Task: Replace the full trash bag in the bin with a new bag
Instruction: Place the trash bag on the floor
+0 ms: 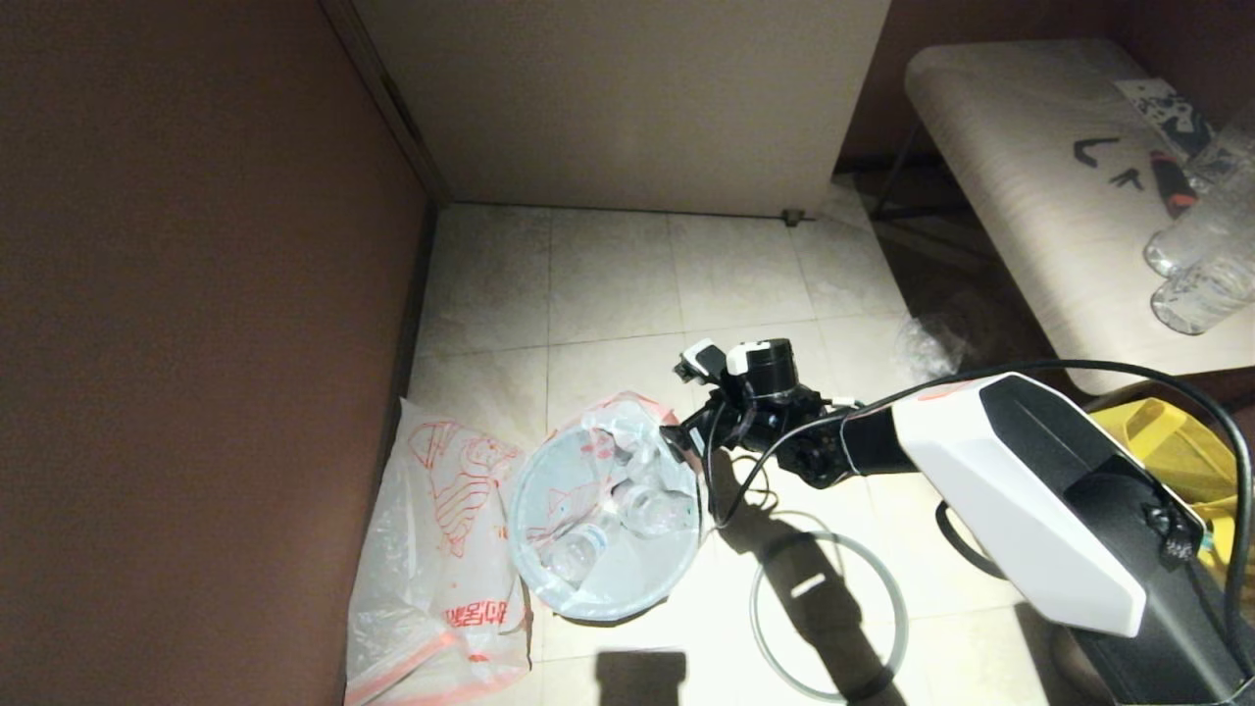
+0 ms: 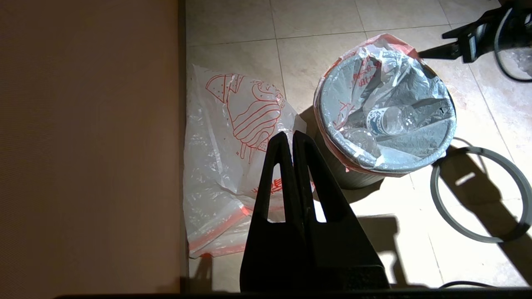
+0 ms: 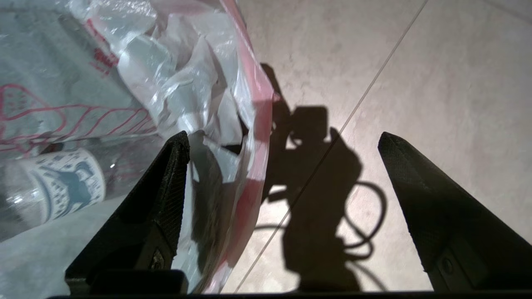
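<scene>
Thin white plastic, red-printed: the full bag [image 1: 608, 500] sits in the bin [image 2: 353, 176], its mouth folded over the rim, clear bottles [image 2: 388, 120] lying inside. Right gripper [image 3: 282, 145] is at the bin's edge with jaws spread wide and nothing between the pads. One finger [image 3: 166, 182] stands over the bag's mouth, beside the crumpled pink-edged lip; the other finger [image 3: 419, 187] stands outside over bare floor tile [image 3: 415, 83]. The bag's raised edge lies between the two fingers, nearer the inner one; whether that finger touches the plastic I cannot tell.

New bag [image 1: 441, 559] lies flat on the floor against the wall [image 1: 196, 343], just beside the bin, on the side away from the right gripper. Grey ring [image 1: 828, 613] lies on the tile, apart from the bin.

Left gripper [image 2: 293, 139] is parked, jaws pressed together, empty, above the new bag.
</scene>
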You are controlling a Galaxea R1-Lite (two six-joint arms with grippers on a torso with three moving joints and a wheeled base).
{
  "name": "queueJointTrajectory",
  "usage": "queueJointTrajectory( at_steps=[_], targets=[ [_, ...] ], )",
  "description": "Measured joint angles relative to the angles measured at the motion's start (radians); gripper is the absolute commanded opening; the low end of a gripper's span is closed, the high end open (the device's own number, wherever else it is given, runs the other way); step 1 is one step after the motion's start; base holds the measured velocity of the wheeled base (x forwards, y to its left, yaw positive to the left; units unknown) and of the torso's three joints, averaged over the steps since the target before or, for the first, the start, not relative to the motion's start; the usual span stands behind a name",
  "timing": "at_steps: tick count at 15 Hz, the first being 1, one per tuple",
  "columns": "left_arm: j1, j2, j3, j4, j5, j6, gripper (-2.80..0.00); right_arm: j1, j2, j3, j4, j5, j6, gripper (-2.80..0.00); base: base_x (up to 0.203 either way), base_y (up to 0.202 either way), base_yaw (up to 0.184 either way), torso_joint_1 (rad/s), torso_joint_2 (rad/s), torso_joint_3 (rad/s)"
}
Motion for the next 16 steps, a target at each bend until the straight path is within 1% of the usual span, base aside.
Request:
queueJointTrajectory(
  at_steps=[1,4,5,8,11,14,16],
  targets=[
    [0.0,0.0,0.0,0.0,0.0,0.0,-2.8,-0.003,-0.032,0.052,-0.004,0.006,0.027,-2.8,0.0,0.0,0.0,0.0,0.0,0.0],
    [0.0,0.0,0.0,0.0,-0.001,0.0,-2.8,-0.007,-0.125,0.226,-0.069,0.037,0.147,-2.8,0.0,0.0,0.0,0.0,0.0,0.0],
    [0.0,0.0,0.0,0.0,0.0,0.0,-2.8,-0.005,-0.148,0.279,-0.096,0.041,0.169,-2.8,0.0,0.0,0.0,0.0,0.0,0.0],
    [0.0,0.0,0.0,0.0,0.0,0.0,-2.8,-0.009,-0.159,0.36,-0.115,0.035,0.181,-2.8,0.0,0.0,0.0,0.0,0.0,0.0],
    [0.0,0.0,0.0,0.0,0.0,0.0,-2.8,-0.015,-0.105,0.371,-0.122,-0.013,0.181,-2.8,0.0,0.0,0.0,0.0,0.0,0.0],
    [0.0,0.0,0.0,0.0,0.0,0.0,-2.8,0.005,-0.057,0.367,-0.124,-0.024,0.179,-2.8,0.0,0.0,0.0,0.0,0.0,0.0],
    [0.0,0.0,0.0,0.0,0.0,0.0,-2.8,0.028,-0.05,0.388,-0.118,-0.026,0.182,-2.8,0.0,0.0,0.0,0.0,0.0,0.0]
  ],
)
